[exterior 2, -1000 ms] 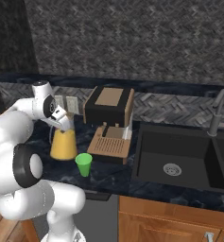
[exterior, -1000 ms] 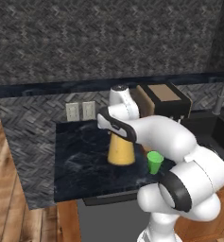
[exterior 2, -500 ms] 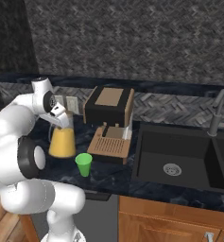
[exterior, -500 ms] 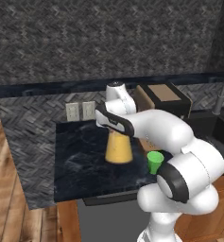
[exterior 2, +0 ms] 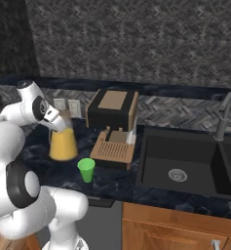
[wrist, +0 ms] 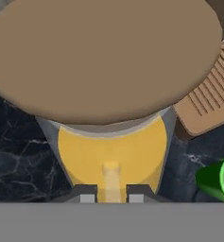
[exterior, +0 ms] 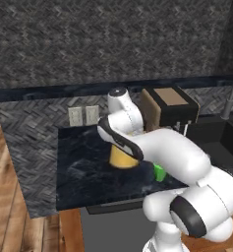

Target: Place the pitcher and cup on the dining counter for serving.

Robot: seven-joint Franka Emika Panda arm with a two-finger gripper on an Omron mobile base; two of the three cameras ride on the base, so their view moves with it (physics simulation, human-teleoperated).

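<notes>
The pitcher [exterior 2: 63, 143] is clear glass, smooth, holding opaque orange liquid, under a matt tan cork lid [wrist: 108, 56]. The cup [exterior 2: 86, 170] looks like smooth bright green plastic. The worktop [exterior: 83, 172] is dark marbled stone with a polished sheen. The coffee machine [exterior 2: 112, 127] has matt brown panels and a ribbed tan tray. The sink [exterior 2: 180, 168] is matt black; the wall behind is rough grey herringbone tile.
</notes>
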